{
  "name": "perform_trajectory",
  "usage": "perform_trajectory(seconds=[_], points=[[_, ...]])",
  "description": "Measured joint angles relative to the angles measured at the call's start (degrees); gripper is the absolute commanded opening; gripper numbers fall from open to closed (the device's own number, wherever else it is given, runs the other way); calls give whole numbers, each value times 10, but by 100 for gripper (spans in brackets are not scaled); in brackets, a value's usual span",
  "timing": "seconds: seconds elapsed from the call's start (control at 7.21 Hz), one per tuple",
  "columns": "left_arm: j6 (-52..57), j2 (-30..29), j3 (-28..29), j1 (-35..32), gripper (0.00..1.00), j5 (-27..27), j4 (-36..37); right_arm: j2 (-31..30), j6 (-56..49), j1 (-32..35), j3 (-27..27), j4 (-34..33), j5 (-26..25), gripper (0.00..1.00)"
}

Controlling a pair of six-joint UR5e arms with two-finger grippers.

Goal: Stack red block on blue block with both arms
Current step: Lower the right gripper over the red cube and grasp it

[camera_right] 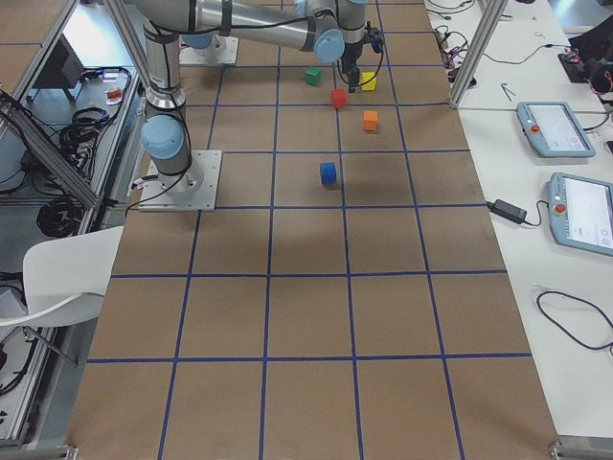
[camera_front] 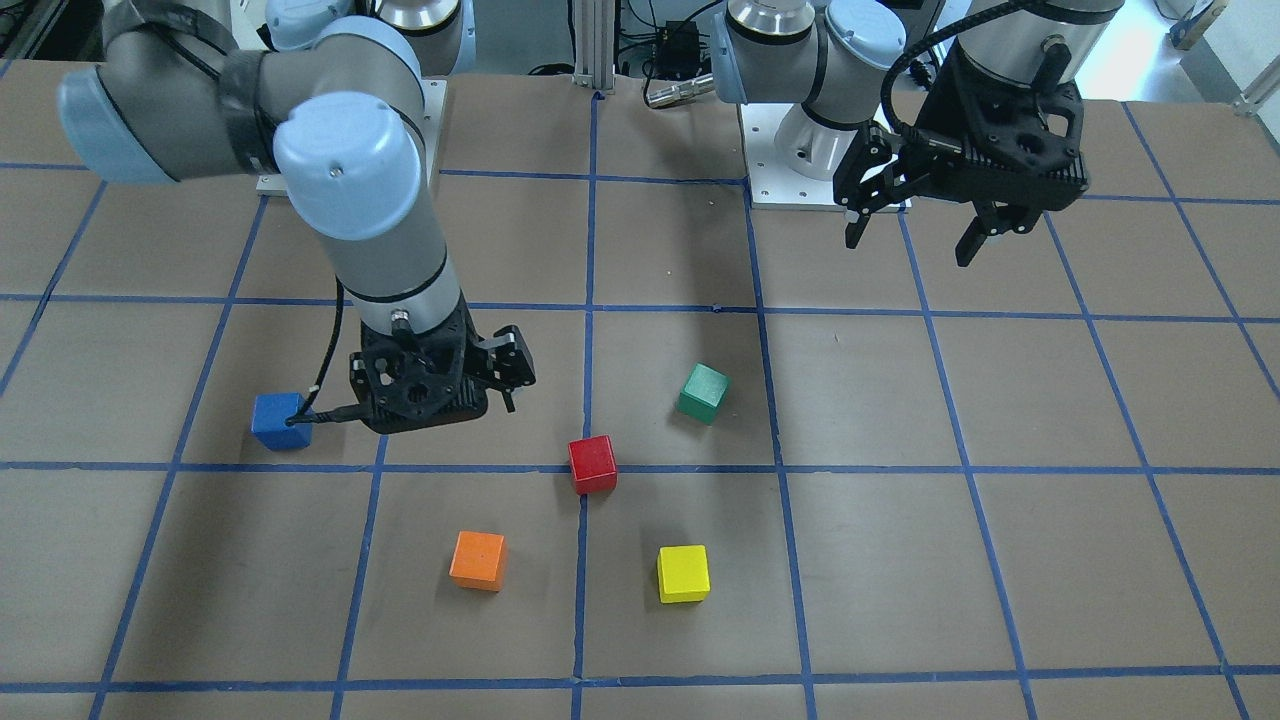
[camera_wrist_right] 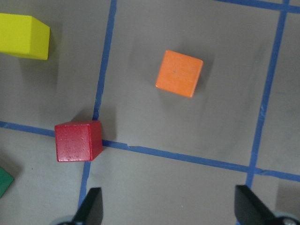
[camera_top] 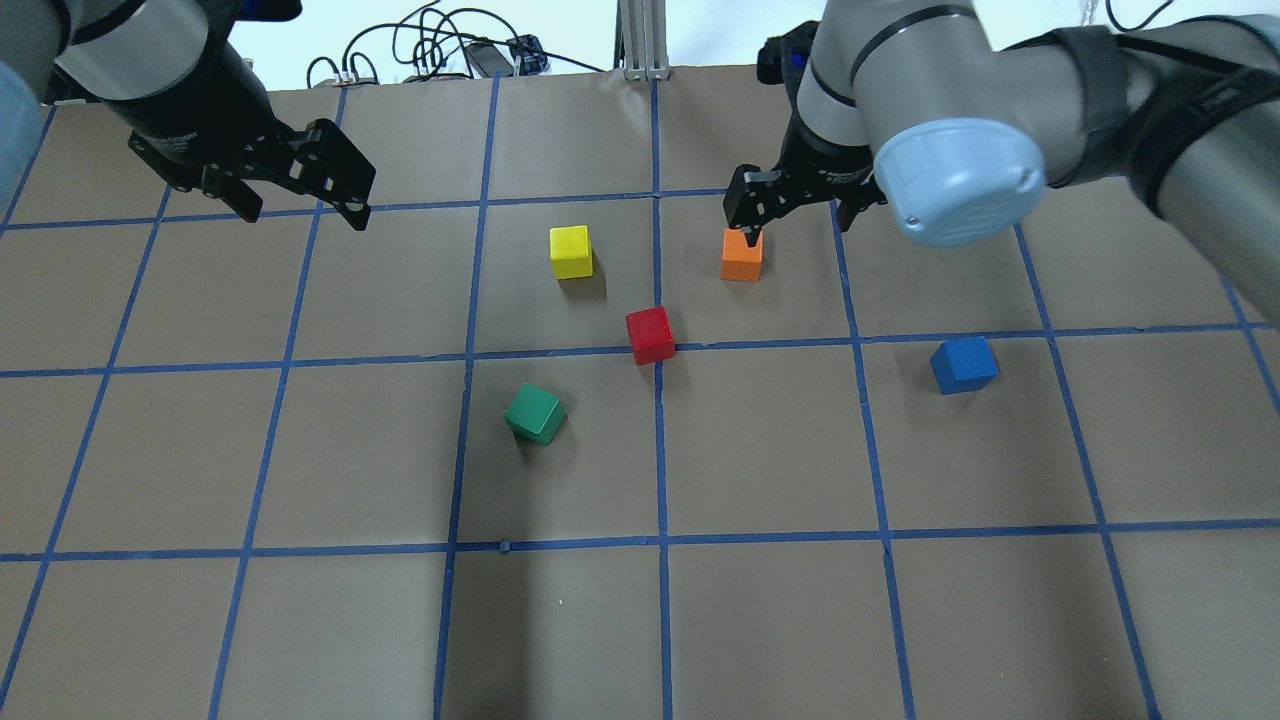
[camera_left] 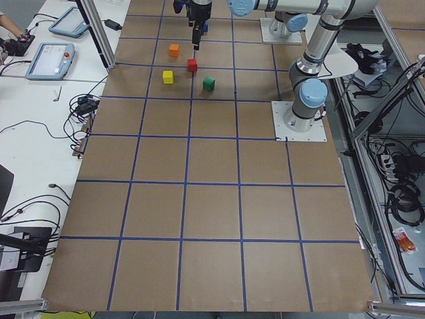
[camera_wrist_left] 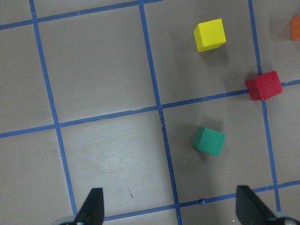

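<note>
Nearest the robot on the bench (camera_top: 300, 600) lies the green block (camera_top: 535, 414), turned askew to the blue tape lines (camera_top: 660, 450). A little farther out, the red block (camera_top: 650, 334) sits directly on the bench near the middle, its corner at a crossing of the tape lines. The blue block (camera_top: 964, 364) rests on the bench at about the same depth, well apart from the red one toward the robot's right. Beyond them stand the yellow block (camera_top: 571, 251) and the orange block (camera_top: 742, 256), apart from each other. The right gripper (camera_wrist_right: 171, 210) hangs above the bench near the orange block, its fingers (camera_wrist_right: 91, 208) spread wide and empty. At about the same depth on the robot's left, the left gripper (camera_top: 305, 215) hovers well apart from every block, its fingers spread wide and empty too.
</note>
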Motion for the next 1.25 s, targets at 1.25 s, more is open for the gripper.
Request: perform_trajectory(seconds=[1.25], points=[[-6, -10, 3, -3, 100, 18, -35, 132, 92, 91, -9, -93, 7, 100]])
